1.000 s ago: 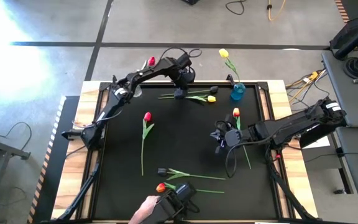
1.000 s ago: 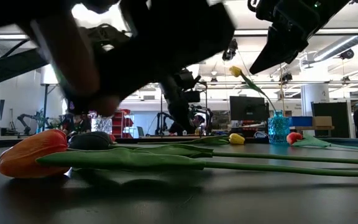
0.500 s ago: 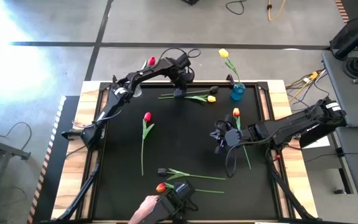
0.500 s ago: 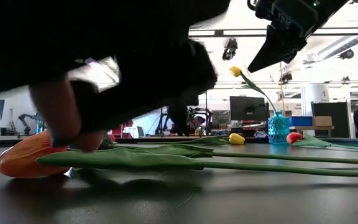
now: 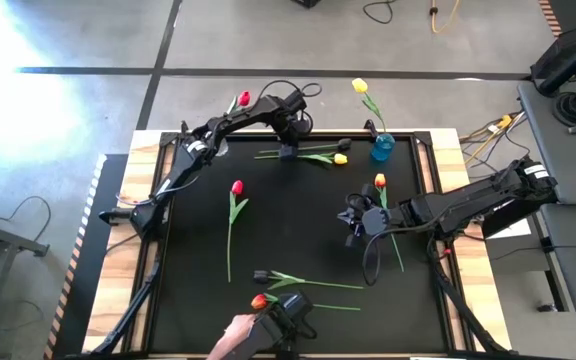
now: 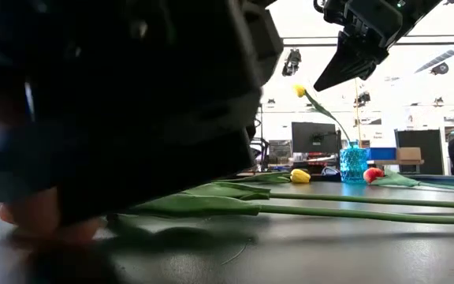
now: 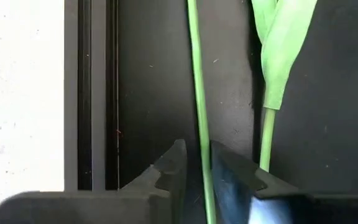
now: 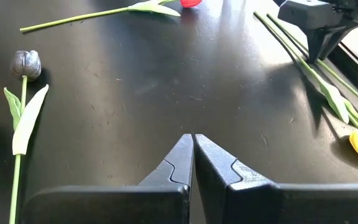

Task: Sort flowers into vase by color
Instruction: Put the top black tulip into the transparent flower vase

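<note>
The left gripper is down at the far edge of the black table, and in its wrist view the two fingers are open around a thin green stem, with a second stem and a floppy leaf right next to it. That spot holds the yellow tulip lying flat beside the blue glass vase, which already has one yellow tulip standing in it. The right gripper hovers mid-table with its fingertips pressed together, holding nothing, just beside the orange tulip. A red tulip lies left of centre and a near-black tulip nearer the front. At the front edge a person's hand sits by another orange-red tulip. One more red tulip pokes up behind the left arm.
</note>
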Robot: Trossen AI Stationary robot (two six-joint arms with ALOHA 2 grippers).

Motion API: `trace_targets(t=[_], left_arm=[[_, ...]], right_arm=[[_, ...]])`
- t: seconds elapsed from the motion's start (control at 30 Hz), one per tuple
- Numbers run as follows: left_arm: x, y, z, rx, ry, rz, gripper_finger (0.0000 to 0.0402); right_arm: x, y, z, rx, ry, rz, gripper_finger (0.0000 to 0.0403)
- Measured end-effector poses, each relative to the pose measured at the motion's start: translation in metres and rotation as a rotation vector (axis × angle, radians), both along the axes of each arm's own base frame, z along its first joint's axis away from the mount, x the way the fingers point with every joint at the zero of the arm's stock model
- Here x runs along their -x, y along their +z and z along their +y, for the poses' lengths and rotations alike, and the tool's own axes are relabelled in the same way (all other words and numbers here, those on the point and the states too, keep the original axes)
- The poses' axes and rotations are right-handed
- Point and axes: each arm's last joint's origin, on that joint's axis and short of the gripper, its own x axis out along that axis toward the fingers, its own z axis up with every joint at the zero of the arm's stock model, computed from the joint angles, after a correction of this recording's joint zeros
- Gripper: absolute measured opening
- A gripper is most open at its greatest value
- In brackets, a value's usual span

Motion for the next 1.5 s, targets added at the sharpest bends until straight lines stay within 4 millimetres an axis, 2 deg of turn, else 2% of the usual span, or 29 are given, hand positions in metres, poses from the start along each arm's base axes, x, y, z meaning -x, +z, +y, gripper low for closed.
trace_targets(t=[0.13, 0.37, 0.47, 0.77, 1.07, 1.27, 1.5], left_arm=[[0.001, -0.001, -0.001, 0.009, -0.004, 0.009, 0.0009], [0.003, 0.003, 0.001, -0.002, 0.016, 0.018, 0.0002], [0.004, 0.01, 0.005, -0.006, 0.051, 0.007, 0.0001], [0.018, 0.051, 0.022, 0.064, 0.109, -0.176, 0.0], [0.029, 0.109, 0.041, 0.0, 0.157, -0.458, 0.0], [0.039, 0.126, 0.06, -0.076, 0.209, -0.574, 0.0], [0.039, 0.142, 0.072, -0.117, 0.259, -0.734, 0.0]], right_arm=[[0.0, 0.0, 0.0, 0.0, 0.0, 0.0, 0.0009], [0.0, 0.0, 0.0, 0.0, 0.0, 0.0, 0.0009], [0.0, 0.0, 0.0, 0.0, 0.0, 0.0, 0.0009], [0.0, 0.0, 0.001, 0.006, 0.01, 0.003, 0.0009], [0.0, 0.0, 0.001, 0.01, 0.014, 0.004, 0.0009], [0.0, 0.0, 0.001, 0.011, 0.015, 0.004, 0.0009], [0.0, 0.0, 0.001, 0.011, 0.015, 0.002, 0.0009]])
